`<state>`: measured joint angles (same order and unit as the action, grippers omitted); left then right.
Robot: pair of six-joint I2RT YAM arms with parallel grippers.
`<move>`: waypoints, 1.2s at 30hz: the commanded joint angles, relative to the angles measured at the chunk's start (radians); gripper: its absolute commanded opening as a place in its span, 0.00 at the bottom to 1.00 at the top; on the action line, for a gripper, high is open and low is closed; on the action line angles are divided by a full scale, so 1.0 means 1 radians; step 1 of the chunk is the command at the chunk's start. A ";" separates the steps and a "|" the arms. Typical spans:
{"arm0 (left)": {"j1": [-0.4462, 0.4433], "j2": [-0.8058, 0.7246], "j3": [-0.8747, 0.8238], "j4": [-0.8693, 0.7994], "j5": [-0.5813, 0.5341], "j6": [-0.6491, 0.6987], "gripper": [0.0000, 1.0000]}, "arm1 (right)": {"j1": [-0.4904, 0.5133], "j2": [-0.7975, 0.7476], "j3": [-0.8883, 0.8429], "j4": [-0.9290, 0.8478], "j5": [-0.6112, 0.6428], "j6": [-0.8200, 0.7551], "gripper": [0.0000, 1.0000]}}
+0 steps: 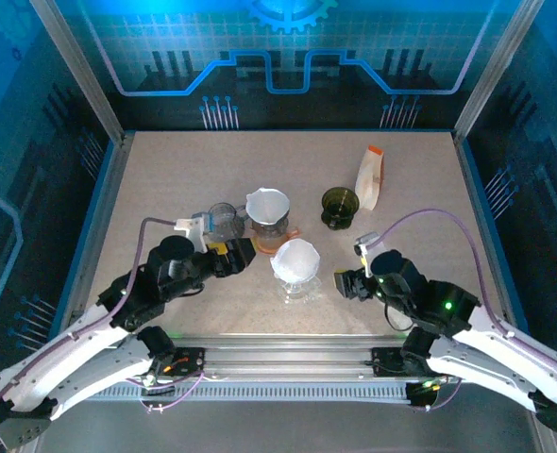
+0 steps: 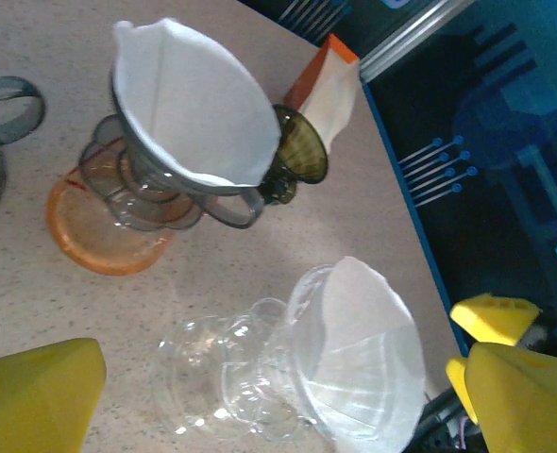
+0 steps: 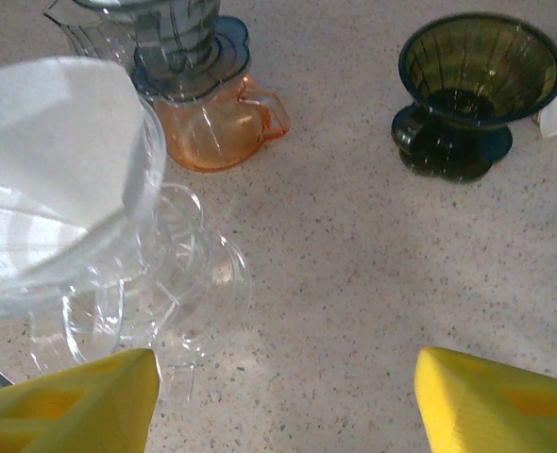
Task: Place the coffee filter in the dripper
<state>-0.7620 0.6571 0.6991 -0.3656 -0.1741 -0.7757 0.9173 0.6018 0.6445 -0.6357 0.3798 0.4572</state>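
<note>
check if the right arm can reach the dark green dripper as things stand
Probably yes: the dark green dripper stands ahead of the open right fingers with bare table between, and the clear dripper sits off to the side.

Speckled table (image 1: 165, 170) bears clear dripper (image 1: 297, 289), orange cup (image 3: 212, 127), green dripper (image 1: 339, 208), perhaps filter packet (image 1: 369, 177).

We see a white coffee filter (image 2: 368, 344) in a clear, colourless dripper (image 2: 227, 382). A second white filter (image 2: 189, 99) lines a smoky grey dripper (image 2: 142, 175) above an orange cup (image 3: 212, 132). Another dripper (image 3: 477, 80) is dark olive green. The pouch (image 1: 370, 179) is white with an orange top. The table (image 3: 373, 264) is beige and finely speckled. The right gripper (image 3: 285, 368) has yellow pads (image 3: 491, 401).
</note>
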 commanded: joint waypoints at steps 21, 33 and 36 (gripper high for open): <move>0.194 -0.121 -0.191 -0.101 0.032 -0.131 0.82 | 0.006 0.027 -0.347 0.344 -0.322 0.048 0.66; 0.495 0.074 -0.230 0.122 0.292 -0.153 0.71 | 0.012 0.082 -0.402 0.467 -0.383 0.031 0.63; 0.545 0.172 -0.214 0.196 0.316 -0.166 0.68 | 0.012 0.078 -0.404 0.466 -0.378 0.037 0.62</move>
<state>-0.2527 0.7757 0.4850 -0.2829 0.0700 -0.9192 0.9173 0.6857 0.2481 -0.2054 0.0135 0.4973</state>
